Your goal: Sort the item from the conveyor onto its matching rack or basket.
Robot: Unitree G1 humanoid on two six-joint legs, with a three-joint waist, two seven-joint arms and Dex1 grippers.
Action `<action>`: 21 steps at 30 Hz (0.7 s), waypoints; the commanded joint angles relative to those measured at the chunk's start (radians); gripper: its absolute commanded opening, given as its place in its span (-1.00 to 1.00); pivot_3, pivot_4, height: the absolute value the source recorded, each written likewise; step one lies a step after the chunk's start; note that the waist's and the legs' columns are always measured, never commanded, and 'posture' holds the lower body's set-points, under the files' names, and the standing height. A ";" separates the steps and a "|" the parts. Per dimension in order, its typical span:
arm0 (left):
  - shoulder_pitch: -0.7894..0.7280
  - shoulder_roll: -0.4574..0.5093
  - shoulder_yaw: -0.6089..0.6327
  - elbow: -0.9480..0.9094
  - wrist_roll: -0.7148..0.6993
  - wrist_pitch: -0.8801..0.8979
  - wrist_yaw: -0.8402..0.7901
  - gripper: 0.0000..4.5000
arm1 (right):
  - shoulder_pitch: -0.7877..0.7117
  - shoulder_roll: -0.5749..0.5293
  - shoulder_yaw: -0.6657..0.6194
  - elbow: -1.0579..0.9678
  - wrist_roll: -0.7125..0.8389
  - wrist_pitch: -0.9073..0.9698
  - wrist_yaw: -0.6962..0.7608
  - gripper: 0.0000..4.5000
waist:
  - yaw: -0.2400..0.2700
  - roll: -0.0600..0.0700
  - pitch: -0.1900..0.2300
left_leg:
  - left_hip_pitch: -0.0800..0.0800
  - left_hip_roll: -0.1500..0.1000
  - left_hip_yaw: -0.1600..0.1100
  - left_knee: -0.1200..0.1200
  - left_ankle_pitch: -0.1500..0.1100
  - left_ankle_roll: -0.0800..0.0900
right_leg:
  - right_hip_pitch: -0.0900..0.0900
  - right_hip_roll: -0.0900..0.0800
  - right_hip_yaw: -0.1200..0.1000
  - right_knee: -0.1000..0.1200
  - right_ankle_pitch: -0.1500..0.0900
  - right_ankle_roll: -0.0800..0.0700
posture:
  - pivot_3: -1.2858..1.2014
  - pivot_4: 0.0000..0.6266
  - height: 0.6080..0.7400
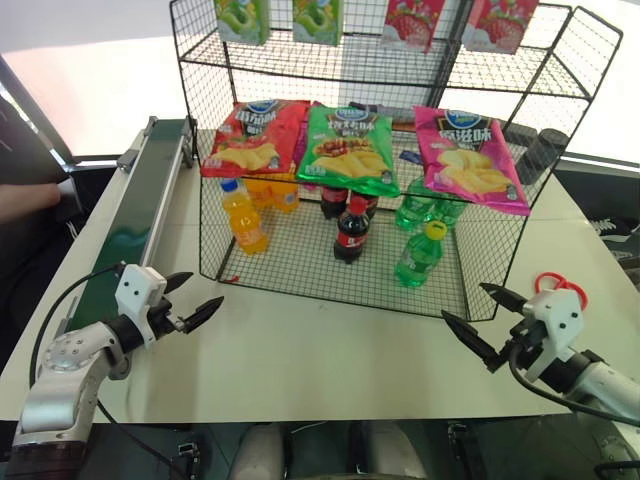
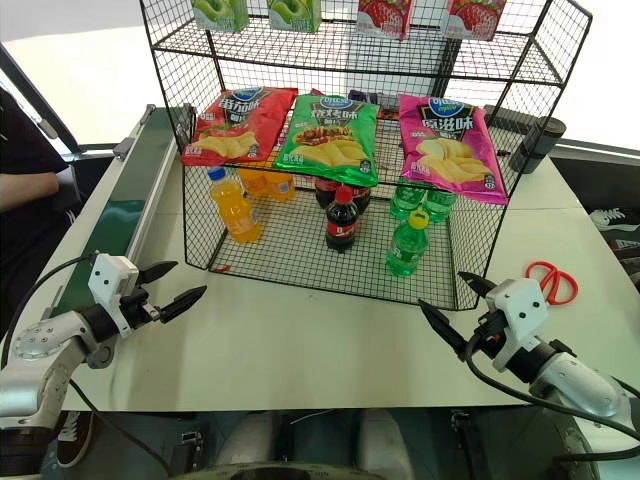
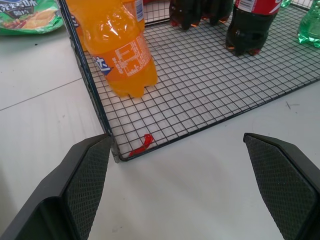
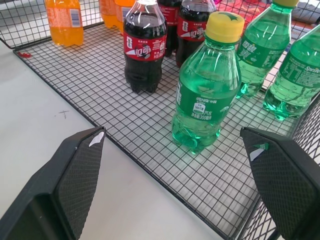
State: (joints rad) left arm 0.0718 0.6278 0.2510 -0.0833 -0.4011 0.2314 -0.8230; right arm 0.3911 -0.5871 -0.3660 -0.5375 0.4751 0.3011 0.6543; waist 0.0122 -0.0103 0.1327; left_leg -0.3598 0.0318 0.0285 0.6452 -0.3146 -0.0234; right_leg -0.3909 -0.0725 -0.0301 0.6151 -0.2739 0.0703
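The small clear-green plastic soda bottle with the yellow cap (image 4: 205,97) already stands upright in the black wire-mesh rack's low basket tier (image 1: 300,262), near its right front. Both the left pincer (image 1: 193,298) and the right pincer (image 1: 484,317) hang wide and empty over the white counter (image 1: 330,350), so the sorting looks done. I'd judge the next move is to turn to the dark-green conveyor belt (image 1: 145,215) on the left.

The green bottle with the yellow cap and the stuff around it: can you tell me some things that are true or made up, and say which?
1. The green bottle stands upright in the wire basket. True.
2. The right gripper is squeezing the green bottle. False: it is open and holds nothing.
3. A cola bottle stands between the orange bottle and the green bottle. True.
4. The red scissors lie inside the basket. False: they lie on the table.
5. The left gripper is open. True.
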 commanded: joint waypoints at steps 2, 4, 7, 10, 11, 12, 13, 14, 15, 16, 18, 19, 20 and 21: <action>-0.001 0.002 0.010 -0.030 -0.002 -0.008 0.007 0.99 | -0.002 -0.003 -0.014 -0.029 0.003 -0.009 0.002 1.00 | 0.000 0.000 0.000 | 0.000 0.000 0.000 0.000 0.000 0.000 | 0.000 0.000 0.000 0.000 0.000 0.000 | 0.03 -0.52 1.00; 0.000 0.000 0.008 -0.030 -0.001 -0.008 0.010 0.99 | -0.001 -0.004 -0.015 -0.024 0.003 -0.010 0.004 1.00 | 0.000 0.000 0.000 | 0.000 0.000 0.000 0.000 0.000 0.000 | 0.000 0.000 0.000 0.000 0.000 0.000 | 0.03 -0.52 1.00; 0.001 -0.002 0.007 -0.032 -0.001 -0.005 0.013 0.99 | -0.001 -0.005 -0.017 -0.021 0.004 -0.010 0.007 1.00 | 0.000 0.000 0.000 | 0.000 0.000 0.000 0.000 0.000 0.000 | 0.000 0.000 0.000 0.000 0.000 0.000 | 0.03 -0.52 1.00; 0.000 -0.003 0.005 -0.031 -0.001 -0.003 0.019 0.99 | -0.004 -0.004 -0.011 -0.020 0.000 -0.009 0.004 1.00 | 0.000 0.000 0.000 | 0.000 0.000 0.000 0.000 0.000 0.000 | 0.000 0.000 0.000 0.000 0.000 0.000 | 0.03 -0.52 1.00; 0.000 -0.003 0.005 -0.030 0.000 -0.002 0.021 0.99 | -0.005 -0.003 -0.009 -0.021 -0.001 -0.008 0.002 1.00 | 0.000 0.000 0.000 | 0.000 0.000 0.000 0.000 0.000 0.000 | 0.000 0.000 0.000 0.000 0.000 0.000 | 0.03 -0.52 1.00; 0.000 -0.002 0.005 -0.030 0.000 -0.002 0.023 0.99 | -0.006 -0.002 -0.007 -0.023 -0.002 -0.006 0.000 1.00 | 0.000 0.000 0.000 | 0.000 0.000 0.000 0.000 0.000 0.000 | 0.000 0.000 0.000 0.000 0.000 0.000 | 0.03 -0.52 1.00; 0.000 -0.002 0.005 -0.029 0.000 -0.002 0.024 0.99 | -0.007 -0.002 -0.005 -0.024 -0.003 -0.005 -0.002 1.00 | 0.000 0.000 0.000 | 0.000 0.000 0.000 0.000 0.000 0.000 | 0.000 0.000 0.000 0.000 0.000 0.000 | 0.03 -0.52 1.00; 0.000 -0.002 0.005 -0.027 0.001 -0.001 0.026 0.99 | -0.008 -0.002 -0.004 -0.024 -0.003 -0.004 -0.003 1.00 | 0.000 0.000 0.000 | 0.000 0.000 0.000 0.000 0.000 0.000 | 0.000 0.000 0.000 0.000 0.000 0.000 | 0.03 -0.52 1.00; -0.001 -0.002 0.005 -0.025 0.003 -0.001 0.028 0.99 | -0.009 -0.001 -0.002 -0.025 -0.004 -0.004 -0.004 1.00 | 0.000 0.000 0.000 | 0.000 0.000 0.000 0.000 0.000 0.000 | 0.000 0.000 0.000 0.000 0.000 0.000 | 0.03 -0.52 1.00; -0.001 -0.002 0.005 -0.024 0.003 0.000 0.029 0.99 | -0.009 -0.001 0.000 -0.025 -0.004 -0.003 -0.005 1.00 | 0.000 0.000 0.000 | 0.000 0.000 0.000 0.000 0.000 0.000 | 0.000 0.000 0.000 0.000 0.000 0.000 | 0.03 -0.52 1.00; -0.002 -0.003 0.005 -0.023 0.003 0.000 0.032 0.99 | -0.011 -0.002 0.002 -0.025 -0.005 -0.002 -0.006 1.00 | 0.000 0.000 0.000 | 0.000 0.000 0.000 0.000 0.000 0.000 | 0.000 0.000 0.000 0.000 0.000 0.000 | 0.03 -0.52 1.00; -0.002 -0.004 0.005 -0.022 0.003 0.000 0.034 0.99 | -0.012 -0.003 0.003 -0.024 -0.005 -0.002 -0.006 1.00 | 0.000 0.000 0.000 | 0.000 0.000 0.000 0.000 0.000 0.000 | 0.000 0.000 0.000 0.000 0.000 0.000 | 0.03 -0.52 1.00; -0.001 -0.005 0.005 -0.022 0.004 -0.001 0.035 0.99 | -0.013 -0.003 0.003 -0.023 -0.005 -0.002 -0.006 1.00 | 0.000 0.000 0.000 | 0.000 0.000 0.000 0.000 0.000 0.000 | 0.000 0.000 0.000 0.000 0.000 0.000 | 0.03 -0.52 1.00; 0.000 -0.006 0.004 -0.021 0.005 -0.003 0.036 0.99 | -0.014 -0.004 0.004 -0.023 -0.005 -0.002 -0.005 1.00 | 0.000 0.000 0.000 | 0.000 0.000 0.000 0.000 0.000 0.000 | 0.000 0.000 0.000 0.000 0.000 0.000 | 0.03 -0.52 1.00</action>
State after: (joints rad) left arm 0.0731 0.6221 0.2491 -0.0834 -0.4003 0.2356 -0.7924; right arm 0.3826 -0.5873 -0.3574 -0.5375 0.4739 0.3012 0.6528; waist 0.0118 -0.0103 0.1328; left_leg -0.3598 0.0318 0.0285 0.6452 -0.3146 -0.0234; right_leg -0.3909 -0.0726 -0.0301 0.6151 -0.2739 0.0703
